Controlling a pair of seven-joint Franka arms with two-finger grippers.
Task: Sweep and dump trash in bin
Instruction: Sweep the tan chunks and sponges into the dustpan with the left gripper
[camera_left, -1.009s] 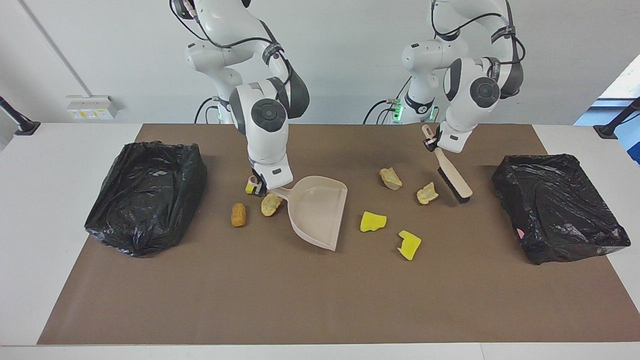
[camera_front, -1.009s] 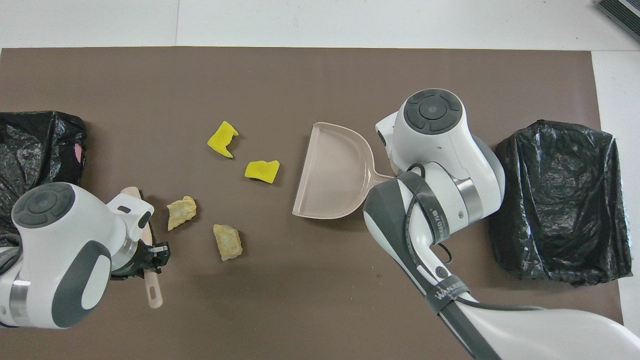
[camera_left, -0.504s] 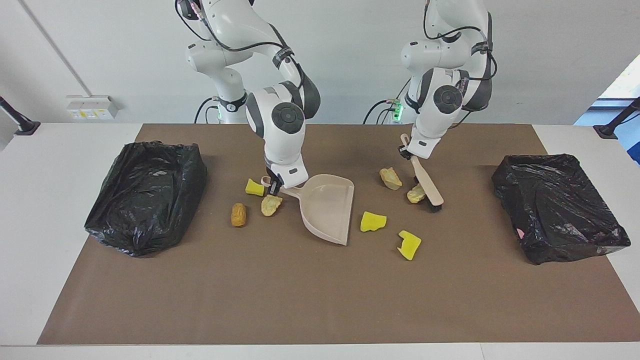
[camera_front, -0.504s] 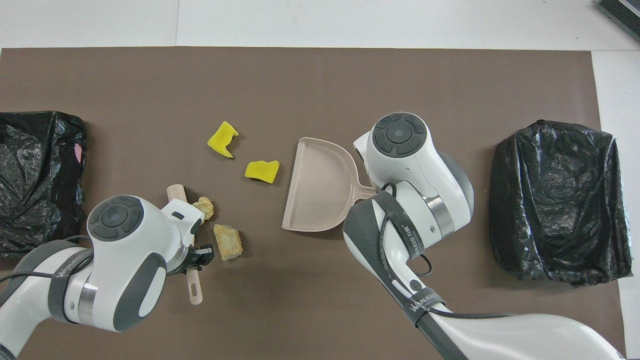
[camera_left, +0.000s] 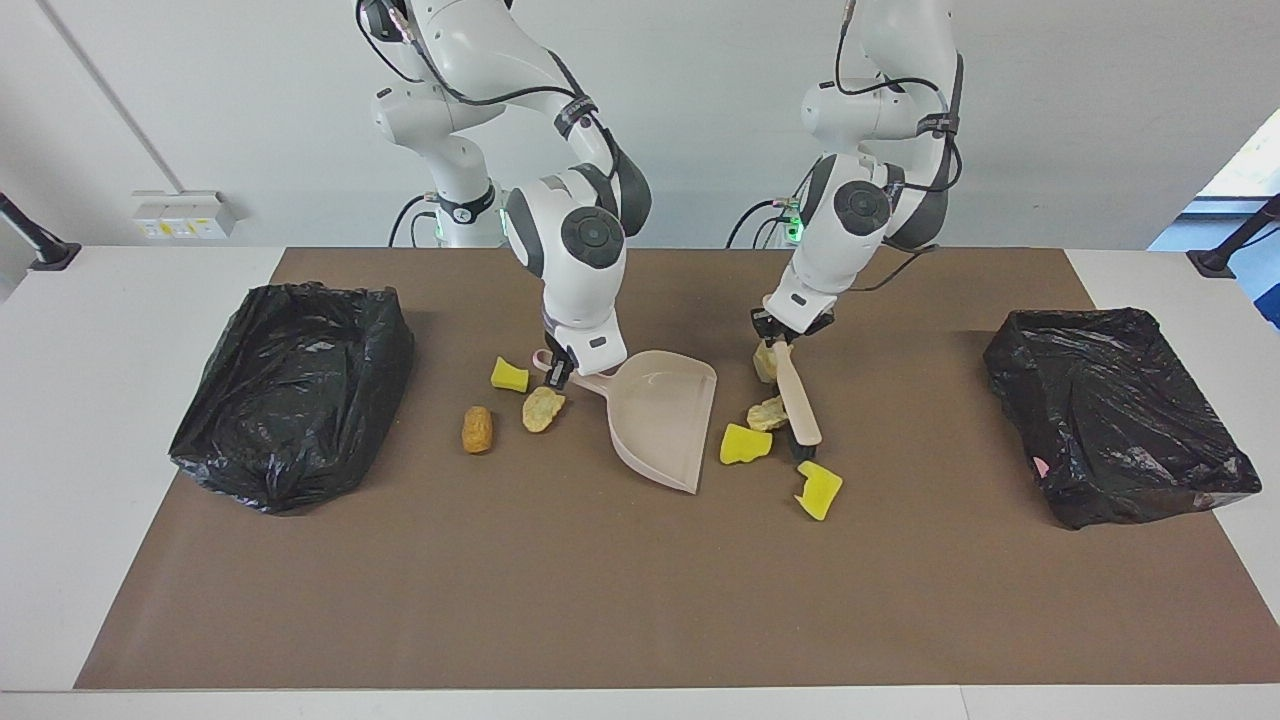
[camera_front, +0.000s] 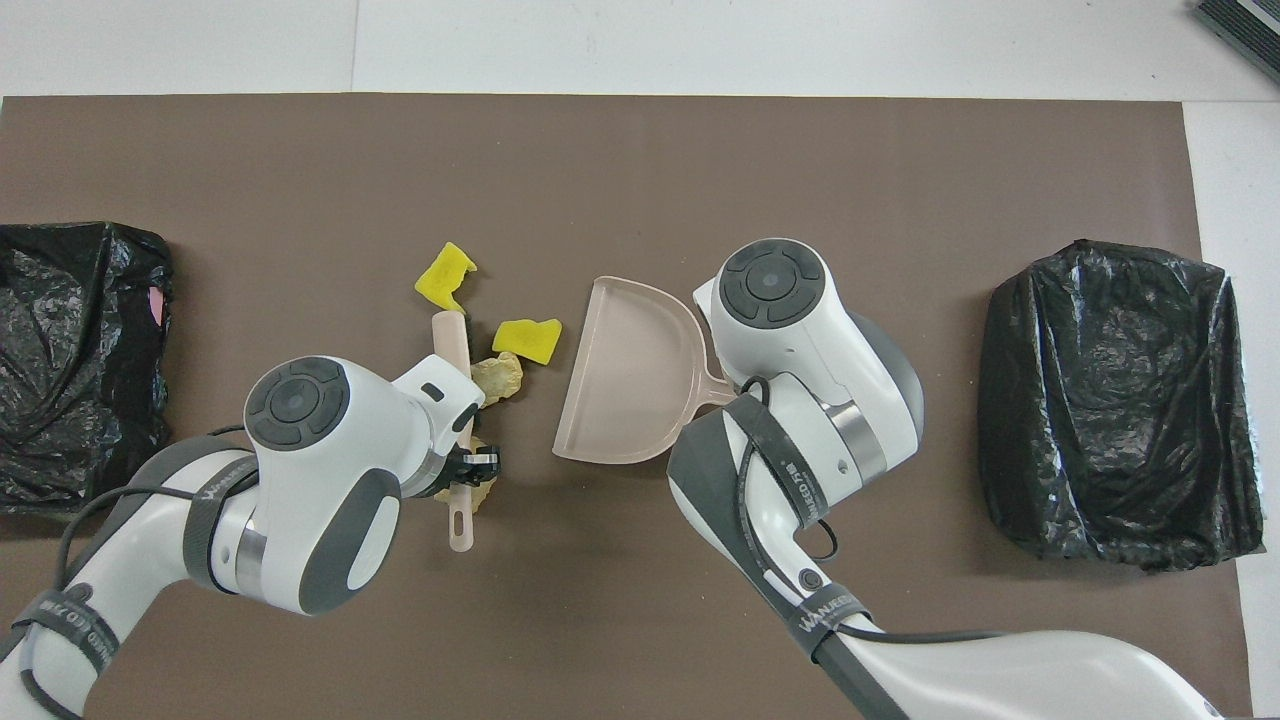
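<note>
Sweeping is the step in hand. The left gripper (camera_left: 777, 343) has its fingers closed on the handle of the brush (camera_left: 797, 404), and the brush head is down on the counter (camera_left: 620, 590), just below the fingers in the facing view. The right gripper (camera_left: 557, 372) has its fingers closed on the handle of the dustpan (camera_left: 660, 415); the pan mouth opens toward the brush.

Trash: a tan lump (camera_left: 767, 414) touches the brush, w/ a yellow chunk (camera_left: 745, 444) between it and the pan mouth. One more tan lump (camera_left: 764, 362) sits right under the left fingers, partly hidden. A second yellow chunk (camera_left: 819, 489) lies just past the brush tip, apart from the pan. Three scraps lie by the right fingers, outside the pan: small yellow piece (camera_left: 509, 375), tan lump (camera_left: 542, 409), orange-brown lump (camera_left: 477, 429).

The pan is empty, so I judge the task is at its early part. Next move needs, probably, the brush to push the lump and chunk into the pan mouth while the pan edge lies flat on the counter. The bins (camera_left: 290, 390) are not yet used.
</note>
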